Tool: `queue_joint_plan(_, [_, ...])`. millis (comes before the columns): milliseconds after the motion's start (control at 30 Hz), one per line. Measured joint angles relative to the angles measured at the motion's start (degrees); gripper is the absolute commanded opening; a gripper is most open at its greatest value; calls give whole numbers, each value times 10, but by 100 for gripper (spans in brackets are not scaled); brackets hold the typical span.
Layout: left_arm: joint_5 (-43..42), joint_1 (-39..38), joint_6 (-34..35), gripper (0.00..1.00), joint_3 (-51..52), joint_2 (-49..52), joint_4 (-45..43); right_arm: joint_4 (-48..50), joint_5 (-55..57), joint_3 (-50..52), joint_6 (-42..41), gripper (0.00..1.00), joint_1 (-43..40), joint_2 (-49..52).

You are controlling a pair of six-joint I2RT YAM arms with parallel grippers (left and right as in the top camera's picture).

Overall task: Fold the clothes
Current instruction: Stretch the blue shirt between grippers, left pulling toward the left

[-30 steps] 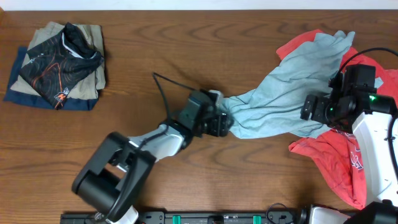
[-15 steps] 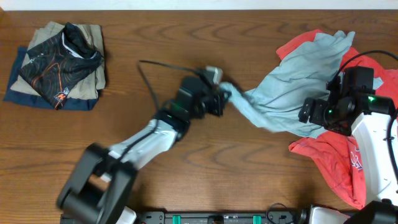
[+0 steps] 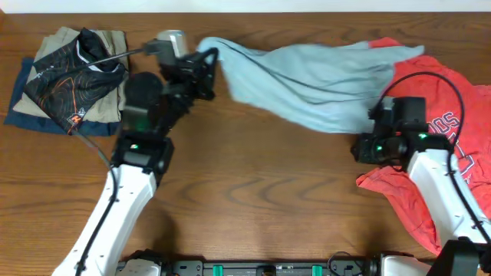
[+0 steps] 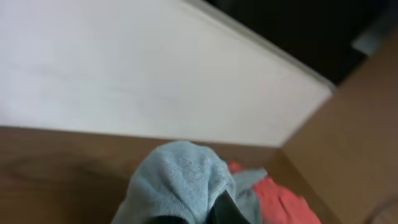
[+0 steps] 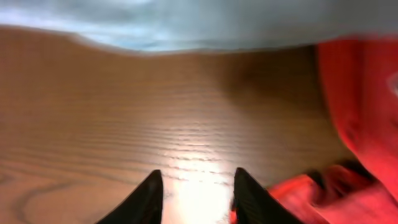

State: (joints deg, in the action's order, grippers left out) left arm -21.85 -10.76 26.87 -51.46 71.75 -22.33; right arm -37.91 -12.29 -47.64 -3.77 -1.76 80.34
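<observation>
- The wooden table (image 3: pixel 253 207) has fresh bare space at its centre, where the cloth lay bunched a second ago.
- The light blue garment (image 3: pixel 307 80) now stretches taut along the far edge, lifted mostly clear of the red shirt (image 3: pixel 449 107). It looks ready to be spread flat.
- The folded stack (image 3: pixel 73 80) sits at far left.
- The left gripper (image 3: pixel 205 65), swung up and back, is clamped on the blue garment's edge.
- The right gripper (image 5: pixel 196 180) hovers with its fingers apart, holding nothing.
</observation>
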Motion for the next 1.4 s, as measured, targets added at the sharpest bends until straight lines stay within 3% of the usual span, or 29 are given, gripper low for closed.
queue_joint_plan(67, [4, 26, 1, 6, 0, -9, 12, 38, -1, 21, 5, 13, 16, 0])
queue_joint_plan(133, [11, 50, 1, 6, 0, -10, 26, 81, 4, 40, 3, 9, 28, 0])
queue_joint_plan(300, [57, 90, -6, 7, 0, 13, 43, 152, 20, 67, 3, 5, 32, 0])
queue_joint_plan(467, [116, 114, -19, 17, 0, 66, 38, 170, 45, 77, 3, 5, 32, 0])
queue_joint_plan(533, [129, 120, -24, 44, 0, 92, 40, 171, 51, 80, 3, 8, 32, 0])
queue_joint_plan(567, [135, 122, -31, 75, -3, 108, 50, 171, 55, 81, 3, 9, 32, 0])
queue_joint_plan(600, [137, 124, -31, 98, -9, 124, 66, 171, 57, 82, 4, 10, 32, 0])
queue_joint_plan(833, [82, 118, -32, 98, -23, 182, 228, 172, 71, 83, 3, 21, 32, 0])
queue_joint_plan(1033, [16, 55, -32, 98, -25, 183, 358, 172, 73, 84, 1, 26, 32, 0])
queue_joint_plan(1400, [1, -106, -9, 99, -10, 220, 370, 155, 74, 84, -4, 26, 32, 0])
